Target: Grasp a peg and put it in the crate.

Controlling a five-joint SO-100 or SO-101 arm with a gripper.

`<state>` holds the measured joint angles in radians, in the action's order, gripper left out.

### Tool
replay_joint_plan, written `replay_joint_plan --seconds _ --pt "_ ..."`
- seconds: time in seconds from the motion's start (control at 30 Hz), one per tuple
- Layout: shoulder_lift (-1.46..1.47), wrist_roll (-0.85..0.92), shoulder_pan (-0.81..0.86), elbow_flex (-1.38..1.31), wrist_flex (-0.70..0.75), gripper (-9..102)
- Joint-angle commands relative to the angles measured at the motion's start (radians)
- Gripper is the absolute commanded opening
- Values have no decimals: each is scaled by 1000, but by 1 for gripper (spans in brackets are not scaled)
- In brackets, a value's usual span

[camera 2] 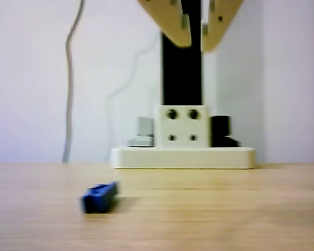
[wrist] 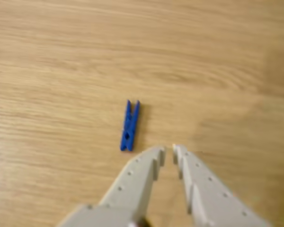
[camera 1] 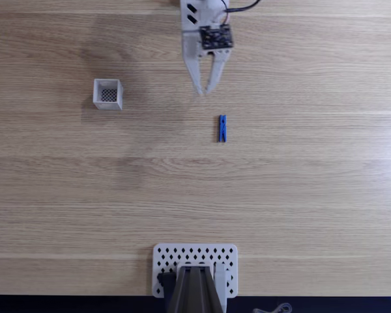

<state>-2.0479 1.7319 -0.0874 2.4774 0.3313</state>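
Note:
In the fixed view the blue peg (camera 1: 222, 128) lies flat on the wooden table, lengthwise up and down the picture. My gripper (camera 1: 205, 91) hangs above the table a short way up and left of it, fingers nearly touching, nothing between them. The white crate (camera 1: 109, 104) with its dark mesh floor stands far to the left, apart from both. In the wrist view the peg (wrist: 129, 125) lies just left of and beyond my gripper (wrist: 168, 150). The low other view has the peg (camera 2: 99, 197) on the table at lower left and my gripper (camera 2: 196, 44) high above it.
A white perforated plate (camera 1: 166, 261) carrying a dark mount sits at the table's bottom edge in the fixed view. The other view shows that base (camera 2: 183, 157) with a black post behind, a wall and a hanging cable (camera 2: 69, 78). Bare wood surrounds the peg.

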Motion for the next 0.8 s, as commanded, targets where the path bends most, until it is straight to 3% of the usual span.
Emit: replay_joint_plan --seconds 0.0,0.27,0.5,0.77 --pt "100 21 -34 -26 -204 -1" --pt "242 -9 -40 -43 -336 1" --pt "264 -115 -48 -44 -339 21" --pt "377 -163 -49 -143 -339 18"
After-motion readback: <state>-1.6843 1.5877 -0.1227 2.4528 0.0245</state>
